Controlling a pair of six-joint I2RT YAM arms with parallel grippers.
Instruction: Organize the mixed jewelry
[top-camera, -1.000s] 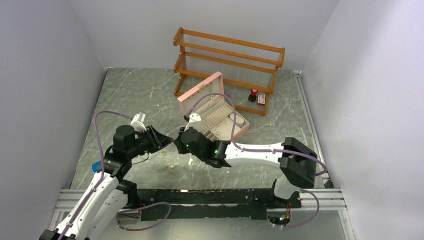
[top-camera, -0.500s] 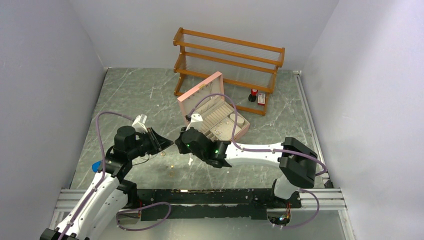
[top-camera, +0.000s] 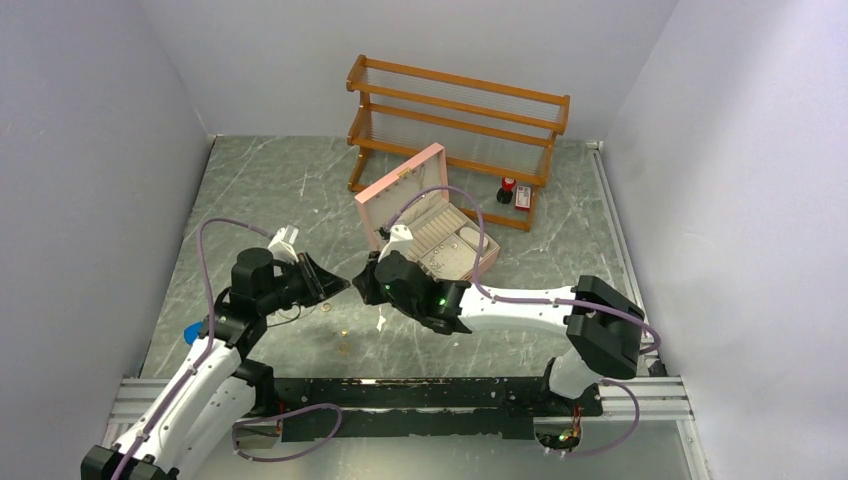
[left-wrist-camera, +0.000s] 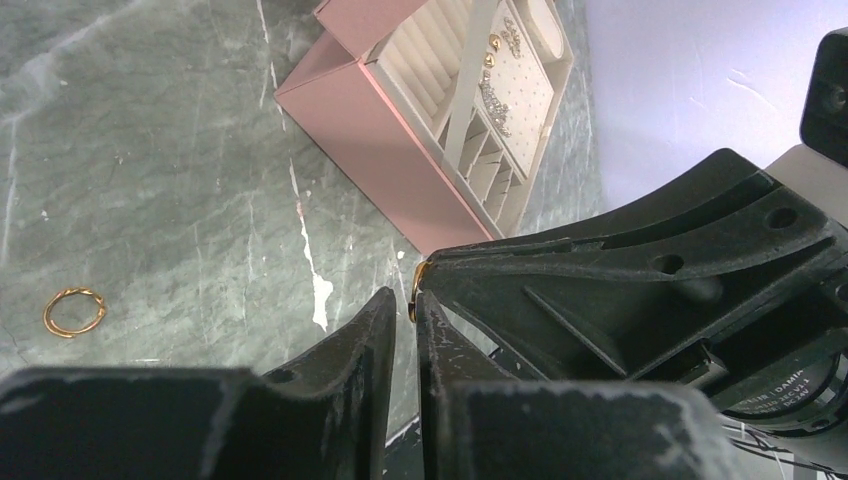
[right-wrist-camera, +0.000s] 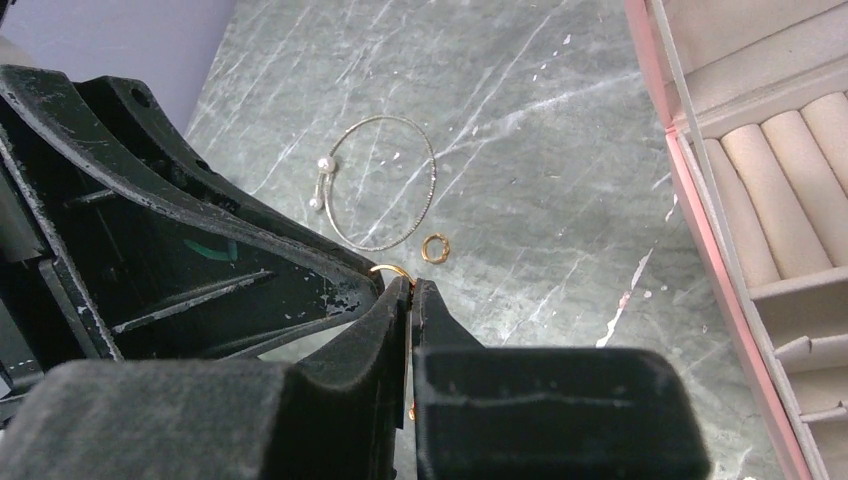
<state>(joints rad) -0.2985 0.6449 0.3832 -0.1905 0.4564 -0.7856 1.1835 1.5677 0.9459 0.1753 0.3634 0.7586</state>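
A thin gold ring is clamped in the closed right gripper, just left of the pink box, its edge inside the left gripper, whose fingers are almost together; I cannot tell if they pinch it.

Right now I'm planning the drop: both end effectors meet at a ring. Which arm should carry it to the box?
Right: the right end effector looks shut on the ring and nearer the box than the left end effector.
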